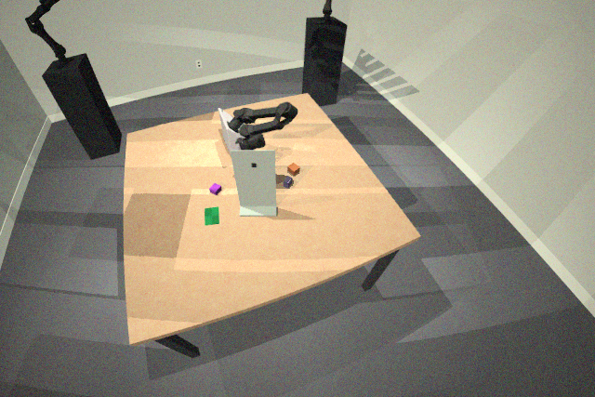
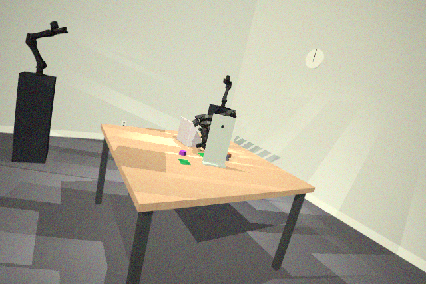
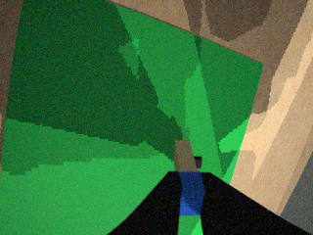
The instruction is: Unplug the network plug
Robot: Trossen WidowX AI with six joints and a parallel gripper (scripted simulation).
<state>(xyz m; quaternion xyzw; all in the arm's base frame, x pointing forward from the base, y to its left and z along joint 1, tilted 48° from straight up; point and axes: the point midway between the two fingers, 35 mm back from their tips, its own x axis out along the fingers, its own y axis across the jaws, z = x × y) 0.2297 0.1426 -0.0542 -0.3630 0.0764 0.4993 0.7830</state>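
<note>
Right up close in the wrist view, our claw (image 3: 191, 206) is clenched on the plug (image 3: 192, 194), the small blue block with its tan tip poking out ahead of the two dark fingers. So the plug is out of the socket and in our grip, and we judge we are in the carry-and-place stage.

Just beyond the plug, the green square (image 3: 98, 151) fills most of that view, with the plug's tip sitting over its right part, not far from the right edge. Whether the plug is touching the table (image 3: 288, 117) yet, we cannot tell from here.

To do this step well, we want to nudge a little toward the middle of the square before lowering, so the whole plug lands inside the marking. Then we come down gently until the plug rests flat, open the claw only once it is supported, and lift straight up so the fingers don't drag it out.

Farther off, in the top view, the panel (image 1: 253, 181) stands upright mid-table, with the arm (image 1: 261, 119) folded low behind it, hiding the claw there. We should retreat clear of that panel and of the small purple block (image 1: 215, 188) and orange block (image 1: 293, 168)
</note>
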